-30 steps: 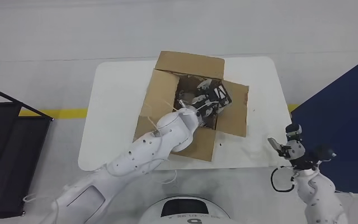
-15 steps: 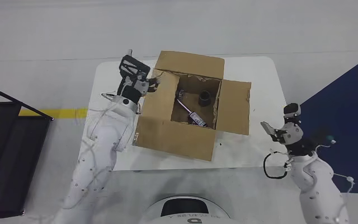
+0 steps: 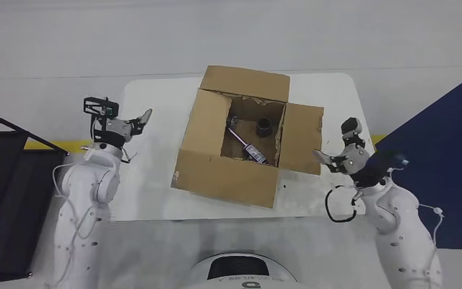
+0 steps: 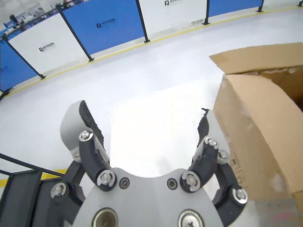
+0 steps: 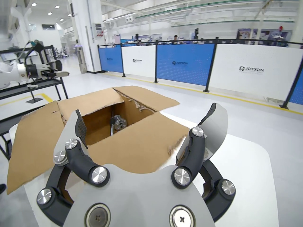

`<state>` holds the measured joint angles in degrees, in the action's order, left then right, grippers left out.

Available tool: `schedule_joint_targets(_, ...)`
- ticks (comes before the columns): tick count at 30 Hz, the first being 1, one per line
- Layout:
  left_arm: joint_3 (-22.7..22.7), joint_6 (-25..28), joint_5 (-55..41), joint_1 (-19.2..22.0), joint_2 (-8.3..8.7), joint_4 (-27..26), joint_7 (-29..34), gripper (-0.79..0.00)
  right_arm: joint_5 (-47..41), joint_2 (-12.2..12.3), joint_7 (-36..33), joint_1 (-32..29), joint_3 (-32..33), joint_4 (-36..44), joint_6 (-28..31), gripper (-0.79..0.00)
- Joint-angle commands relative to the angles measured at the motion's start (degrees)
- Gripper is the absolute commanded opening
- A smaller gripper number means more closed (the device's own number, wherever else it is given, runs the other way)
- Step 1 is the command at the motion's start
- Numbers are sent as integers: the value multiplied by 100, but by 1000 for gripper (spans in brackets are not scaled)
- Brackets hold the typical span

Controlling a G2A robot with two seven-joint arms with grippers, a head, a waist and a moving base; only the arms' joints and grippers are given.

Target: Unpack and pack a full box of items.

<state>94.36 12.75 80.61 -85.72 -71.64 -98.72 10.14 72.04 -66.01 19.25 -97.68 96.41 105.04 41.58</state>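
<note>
Plainly the right gripper (image 5: 145,109), spread and empty, is the nearer. The box (image 3: 224,177) opens straight ahead of it, just past an outfolded flap (image 3: 303,141), and a slim tool (image 3: 247,147) lies slantwise on the floor inside. The left gripper (image 4: 143,106), likewise spread, hangs well off from the box's outer wall.

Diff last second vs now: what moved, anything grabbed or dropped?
The left gripper pulled out of the box and swung back to the left edge of the table; it is open and empty. The right gripper, open, came in toward the box's right flap. The box stayed put, as did the black cylinder and the rod inside it.
</note>
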Motion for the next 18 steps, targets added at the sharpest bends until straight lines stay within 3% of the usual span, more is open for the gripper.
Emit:
schedule_joint_targets(1, -112, 71, 5, 149, -2, 350, -17, 0, 111, -10, -743, 532, -433, 105, -57, 0)
schedule_joint_targets(10, -715, 369, 182, 457, -29, 1225, -254, 0, 1580, -200, -3692, 2417, -2625, -71, -971, 0)
schedule_joint_targets(18, -1093, 289, 320, 522, -60, 1500, -451, 0, 2716, -498, -4679, 3410, -4134, -990, -1857, 0)
